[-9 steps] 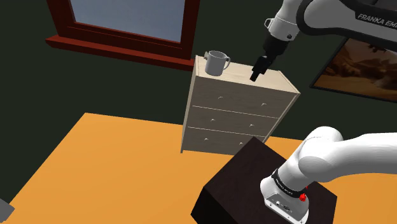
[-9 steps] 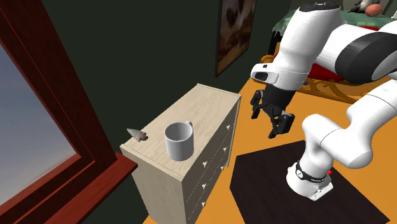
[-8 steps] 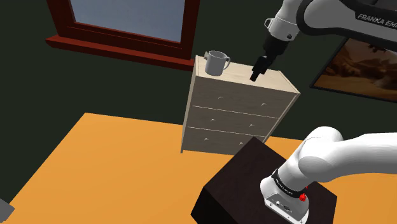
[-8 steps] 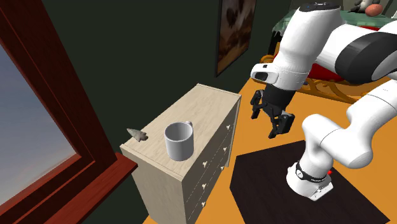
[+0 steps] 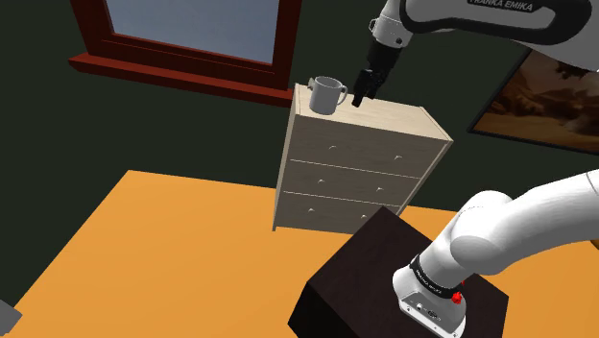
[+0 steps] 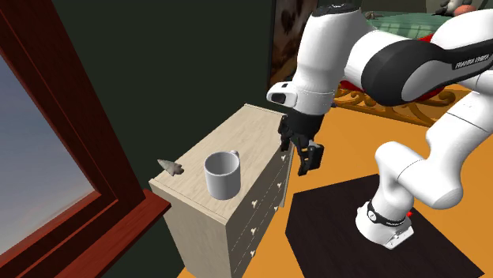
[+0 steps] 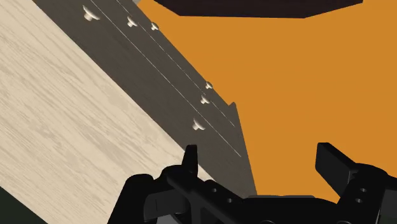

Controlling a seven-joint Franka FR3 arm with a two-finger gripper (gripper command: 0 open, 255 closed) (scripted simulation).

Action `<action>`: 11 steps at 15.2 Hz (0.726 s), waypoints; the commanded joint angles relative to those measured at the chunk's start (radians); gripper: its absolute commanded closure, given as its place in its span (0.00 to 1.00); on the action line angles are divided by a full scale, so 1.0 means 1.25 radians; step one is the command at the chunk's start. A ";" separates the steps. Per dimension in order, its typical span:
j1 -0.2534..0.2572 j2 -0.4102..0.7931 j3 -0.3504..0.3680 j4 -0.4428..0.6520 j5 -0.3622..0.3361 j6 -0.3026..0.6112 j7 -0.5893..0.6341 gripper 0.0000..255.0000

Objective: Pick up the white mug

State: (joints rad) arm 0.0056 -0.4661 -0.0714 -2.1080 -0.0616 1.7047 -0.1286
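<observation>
A pale grey-white mug (image 5: 325,94) stands upright on the top of a light wooden dresser (image 5: 384,117), near the end by the window; its handle points toward the arm. In the second exterior view the mug (image 6: 222,174) sits near the dresser's front edge. My black gripper (image 5: 363,91) hangs just beside the mug's handle in the shoulder view, apart from it. In the second exterior view the gripper (image 6: 300,155) is over the dresser's front edge, at a distance from the mug. Its fingers (image 7: 190,159) stand apart with nothing between them.
A small grey-brown object (image 6: 170,167) lies at the dresser's window end behind the mug. The dresser (image 6: 253,134) has three drawers with small knobs (image 7: 198,125). A red window sill (image 5: 173,75), the dark stand (image 5: 384,278) and an orange floor (image 5: 163,250) surround it.
The arm has swung along the dresser toward the mug; the gripper is now close beside the mug's handle in the shoulder view. The mug has not moved.
</observation>
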 commanded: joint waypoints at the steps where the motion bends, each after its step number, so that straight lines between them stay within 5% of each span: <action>1: 0.002 0.072 -0.007 0.064 0.007 0.001 -0.007 0.00; 11: -0.005 0.431 -0.035 0.446 0.059 -0.054 -0.053 0.00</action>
State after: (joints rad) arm 0.0005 0.0310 -0.1140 -1.5989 0.0048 1.6480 -0.1921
